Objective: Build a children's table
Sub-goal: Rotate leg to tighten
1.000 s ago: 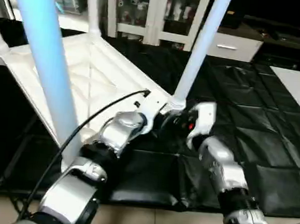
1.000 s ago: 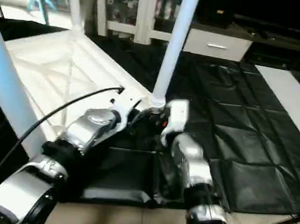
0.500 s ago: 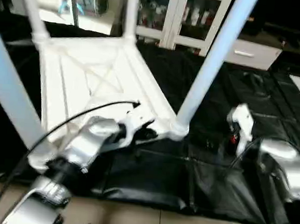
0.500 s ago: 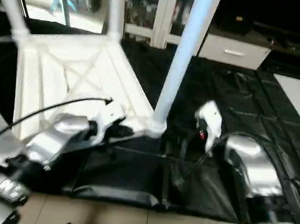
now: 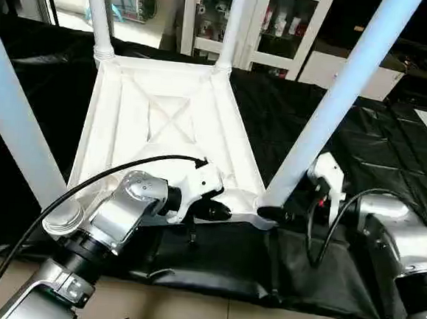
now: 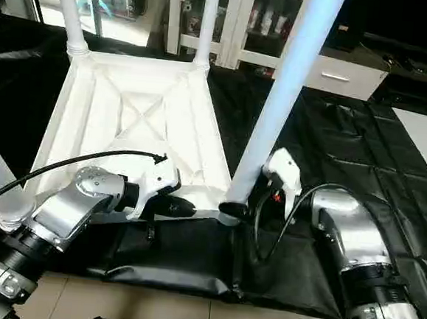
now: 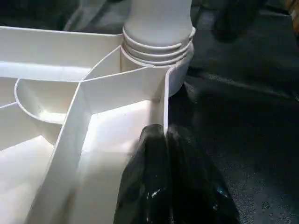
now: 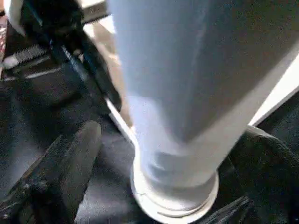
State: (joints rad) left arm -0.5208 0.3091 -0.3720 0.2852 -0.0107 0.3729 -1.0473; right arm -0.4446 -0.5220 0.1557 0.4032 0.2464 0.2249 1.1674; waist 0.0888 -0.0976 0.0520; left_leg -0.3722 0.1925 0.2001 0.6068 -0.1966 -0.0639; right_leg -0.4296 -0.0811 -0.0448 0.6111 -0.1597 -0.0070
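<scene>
A black quilted mat is covering the floor before glass cabinets. From my head, the children's table is lying upside down, four legs rising. My left hand, fingers pressed together, is touching the near rim. My right hand is spreading around the near-right leg's base. It's probably light, stiff, slippery plastic; I'd grip rims or leg bases.

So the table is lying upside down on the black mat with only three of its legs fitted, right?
Not quite: the table lies upside down on the black mat, but four legs are fitted, not three. The left eye view shows one leg standing at each corner.
</scene>
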